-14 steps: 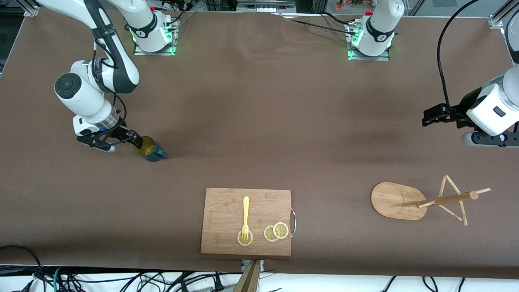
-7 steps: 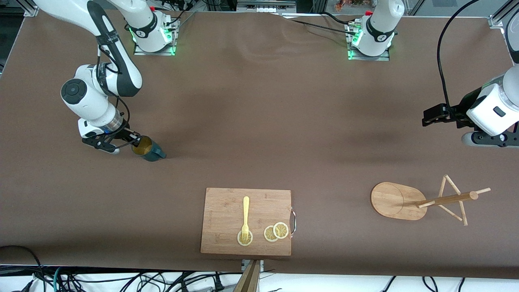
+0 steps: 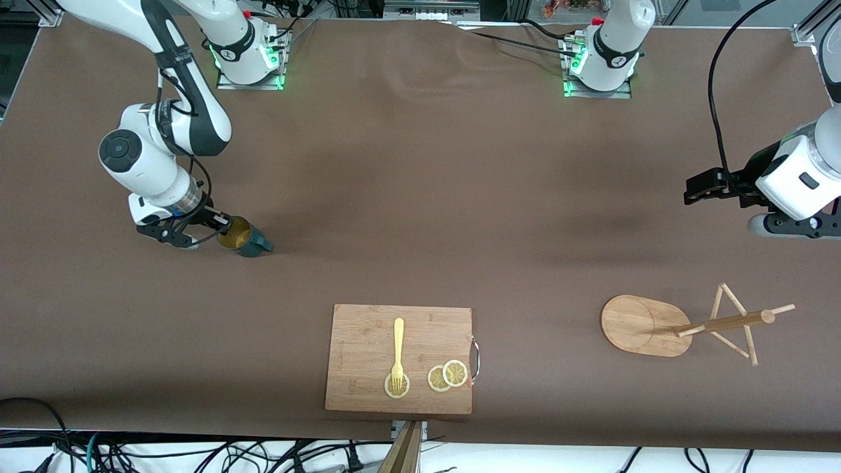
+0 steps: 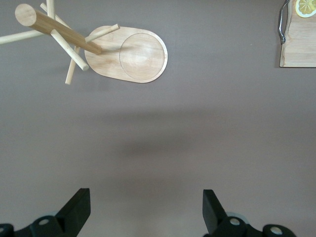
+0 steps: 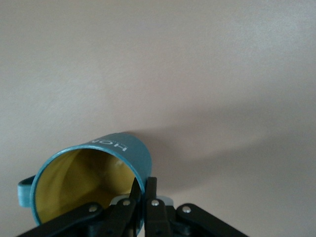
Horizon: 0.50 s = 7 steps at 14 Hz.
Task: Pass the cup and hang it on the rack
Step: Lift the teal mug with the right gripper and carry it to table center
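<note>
1. While the left arm waits, the right hand (image 3: 221, 230) is clamped tight on the rim wall of the small dark teal mug w/ mustard-yellow inside (image 3: 242, 238), one finger inside and one outside; the right wrist view shows this pinch on the mug (image 5: 89, 182).
2. Mug sits upright at the right arm's end of the brown desk (image 3: 420, 217); handle points away from the hand. Can't tell if it's fully off the desk yet.
3. Left hand (image 3: 698, 187) hangs wide open, holding nothing, over the left arm's end of the desk, above bare cloth near the light wooden mug tree w/ oval bamboo base (image 3: 683, 325).
4. Step in hand, I judge: pickup by the right arm, 1st part of the pass. Nothing hung yet.
5. Next move likely calls for a lift, carry toward mid-desk, handle kept free for the left hand.
6. Vs a sec ago: right fingers went from part open around the rim to fully pinched; the mug has shifted slightly. Left arm and rack unchanged.
</note>
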Tool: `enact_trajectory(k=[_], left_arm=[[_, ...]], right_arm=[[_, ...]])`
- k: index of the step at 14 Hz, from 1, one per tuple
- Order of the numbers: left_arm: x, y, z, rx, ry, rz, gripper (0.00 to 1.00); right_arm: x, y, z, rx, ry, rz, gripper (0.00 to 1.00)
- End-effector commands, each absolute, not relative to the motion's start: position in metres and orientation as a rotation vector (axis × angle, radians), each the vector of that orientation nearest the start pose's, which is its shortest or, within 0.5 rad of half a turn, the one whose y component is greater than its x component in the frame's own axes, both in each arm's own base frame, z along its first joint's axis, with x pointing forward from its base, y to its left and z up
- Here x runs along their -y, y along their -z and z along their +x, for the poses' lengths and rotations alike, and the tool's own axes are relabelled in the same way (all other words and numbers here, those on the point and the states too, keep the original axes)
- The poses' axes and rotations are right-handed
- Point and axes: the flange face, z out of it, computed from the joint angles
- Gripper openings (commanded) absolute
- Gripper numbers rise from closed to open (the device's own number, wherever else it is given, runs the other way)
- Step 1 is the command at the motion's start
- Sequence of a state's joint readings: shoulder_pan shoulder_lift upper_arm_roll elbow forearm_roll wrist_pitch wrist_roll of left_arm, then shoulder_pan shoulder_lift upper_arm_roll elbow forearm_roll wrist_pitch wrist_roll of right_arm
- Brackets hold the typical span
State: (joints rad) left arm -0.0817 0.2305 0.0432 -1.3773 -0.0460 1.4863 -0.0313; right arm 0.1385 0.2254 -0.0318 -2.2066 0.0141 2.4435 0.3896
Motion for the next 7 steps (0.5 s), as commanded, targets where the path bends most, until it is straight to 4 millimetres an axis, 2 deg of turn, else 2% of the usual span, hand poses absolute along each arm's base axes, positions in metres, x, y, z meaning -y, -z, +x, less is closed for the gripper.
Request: enact_trajectory(k=[1, 3, 5, 6, 7], left_arm=[[0.035, -0.579, 0.616, -0.009, -0.187, -3.172, 1.0], [0.034, -0.579, 0.616, -0.007, -0.187, -3.172, 1.0], [0.034, -0.579, 0.616, -0.007, -0.187, -3.172, 1.0], [0.035, -0.579, 0.616, -0.009, -0.187, -3.172, 1.0], [0.034, -0.579, 0.616, -0.009, -0.185, -3.171, 1.0]], right_arm=[[-0.088, -0.359, 0.576, -0.39, -0.13, -3.126, 0.0], [-0.119, -0.415, 0.584, -0.3, -0.239, -3.149, 0.0], [-0.162, -0.464, 0.586, -0.18, -0.201, -3.156, 0.0], [-0.185, -0.478, 0.583, -0.124, -0.204, -3.163, 0.0], [-0.199, -0.487, 0.579, -0.081, -0.204, -3.161, 0.0]])
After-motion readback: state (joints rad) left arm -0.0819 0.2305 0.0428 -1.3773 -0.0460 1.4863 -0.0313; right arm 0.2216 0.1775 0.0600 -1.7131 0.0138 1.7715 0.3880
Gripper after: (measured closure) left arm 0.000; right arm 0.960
